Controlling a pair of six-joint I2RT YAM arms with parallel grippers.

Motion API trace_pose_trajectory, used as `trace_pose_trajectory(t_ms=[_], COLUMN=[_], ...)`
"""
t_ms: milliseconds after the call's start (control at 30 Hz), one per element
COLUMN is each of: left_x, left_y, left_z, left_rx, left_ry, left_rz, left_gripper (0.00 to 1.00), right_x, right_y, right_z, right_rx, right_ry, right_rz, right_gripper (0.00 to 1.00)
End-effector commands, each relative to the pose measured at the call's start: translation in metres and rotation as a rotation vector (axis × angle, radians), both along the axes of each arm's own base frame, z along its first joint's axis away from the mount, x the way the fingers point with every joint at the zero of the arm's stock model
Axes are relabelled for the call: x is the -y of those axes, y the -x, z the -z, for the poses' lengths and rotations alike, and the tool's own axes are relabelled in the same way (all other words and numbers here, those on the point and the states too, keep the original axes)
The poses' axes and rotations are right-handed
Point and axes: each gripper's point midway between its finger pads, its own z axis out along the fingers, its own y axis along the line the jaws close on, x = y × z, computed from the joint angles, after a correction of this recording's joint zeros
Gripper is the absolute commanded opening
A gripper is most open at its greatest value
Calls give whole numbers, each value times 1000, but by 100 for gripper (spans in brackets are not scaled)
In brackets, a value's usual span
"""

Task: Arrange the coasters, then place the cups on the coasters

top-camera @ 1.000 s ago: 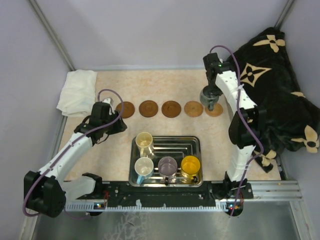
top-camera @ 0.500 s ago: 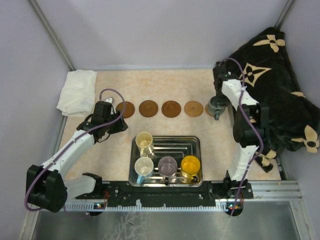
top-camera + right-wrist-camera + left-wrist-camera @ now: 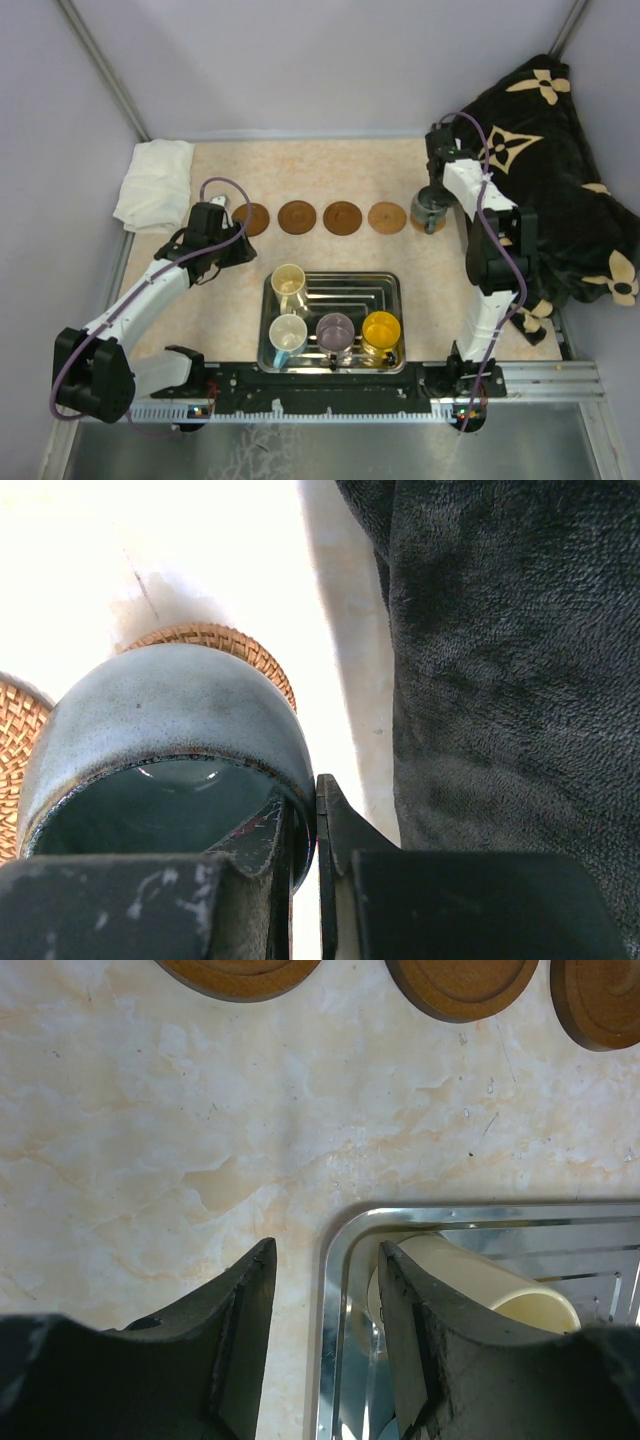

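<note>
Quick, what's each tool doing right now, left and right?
Left tool: open, holding nothing.
Right tool: shut on the grey-green cup, pinching its rim.

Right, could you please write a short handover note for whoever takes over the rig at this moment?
Left gripper: open, empty, hovering over the left rim of the tray.
Right gripper: shut on the rim of the grey-green cup, over the rightmost coaster; I cannot tell whether it is set down.
Done: five coasters lie in a row beyond the tray.
To do: release this cup, then move the cream cup, white cup, mauve cup and yellow cup from the tray onto the four bare coasters.
</note>
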Motion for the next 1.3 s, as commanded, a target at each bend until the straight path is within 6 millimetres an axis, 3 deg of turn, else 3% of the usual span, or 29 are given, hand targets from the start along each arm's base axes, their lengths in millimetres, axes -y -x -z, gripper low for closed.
trace_pose_trajectory(t_ms=[0,600,900,1267], left_x=[5,4,2,0], left_y=[-9,-8,-8,-5], left_z=[-14,-13,-13,-11], left_rx=[42,39,38,32], left_ry=[18,10,3,-3], left_rz=[6,2,-1,-5], left_gripper=[52,52,52,52], right_x=[-1,7,9,5], right_y=[-26,-24,-19,-23], right_z=[-31,-19,-4,-14], right_rx=[125,87,42,69], right_ry=[-4,9,0,-29], right_rz=[-1,22,38,46], right_gripper=[0,0,0,0])
